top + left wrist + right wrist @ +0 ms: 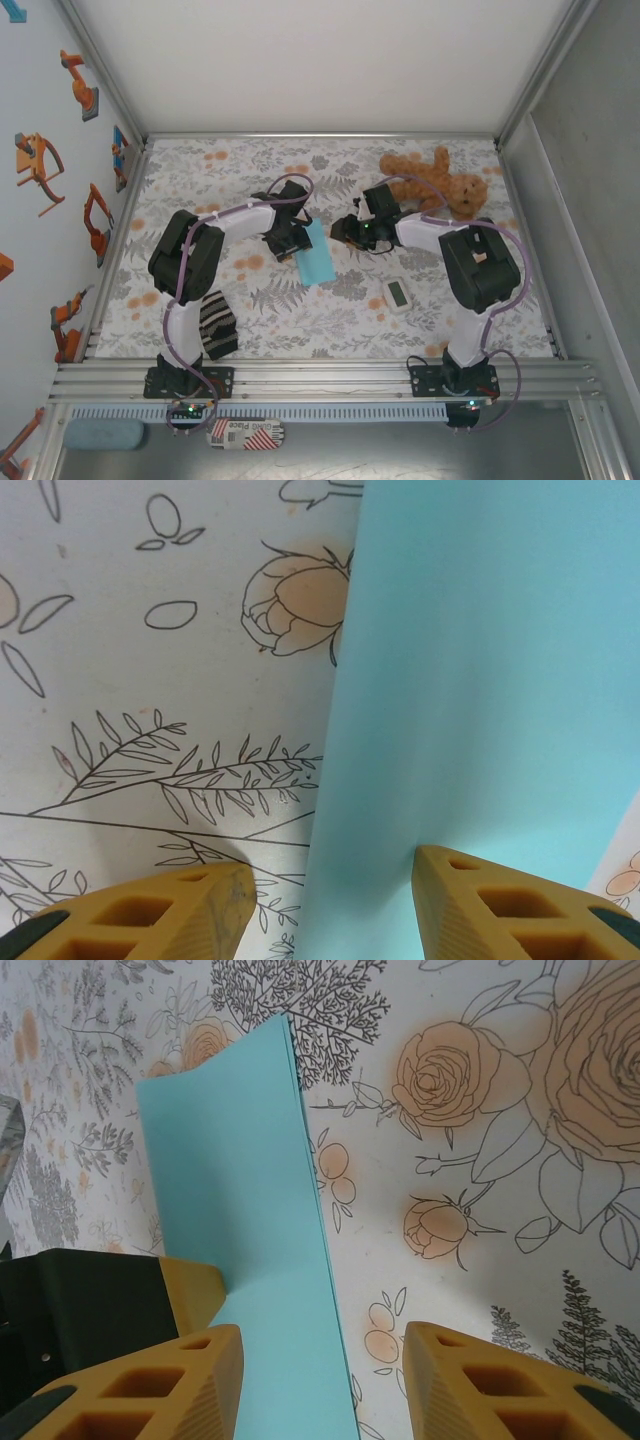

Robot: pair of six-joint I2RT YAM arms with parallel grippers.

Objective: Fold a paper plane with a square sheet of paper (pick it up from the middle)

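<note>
**foldfan:** how far along is the plane?

**yam_watcher:** early imo. The square sheet of paper (318, 258) looks folded in half, lying as a narrow strip mid-counter (200, 180). No nose or wing folds yet. Left hand (332, 872) and right hand (320, 1338) hover over it, fingers spread, pinching nothing.

Table with flower-printed top (200, 170), carrying four loose things.
Brown teddy bear (440, 183) is lying far right; white gadget (397, 295) is sitting nearer than it; folded light-blue paper (317, 255) is resting left of it and nearer; striped cloth (217, 325) is lying well left, at the near edge.
</note>
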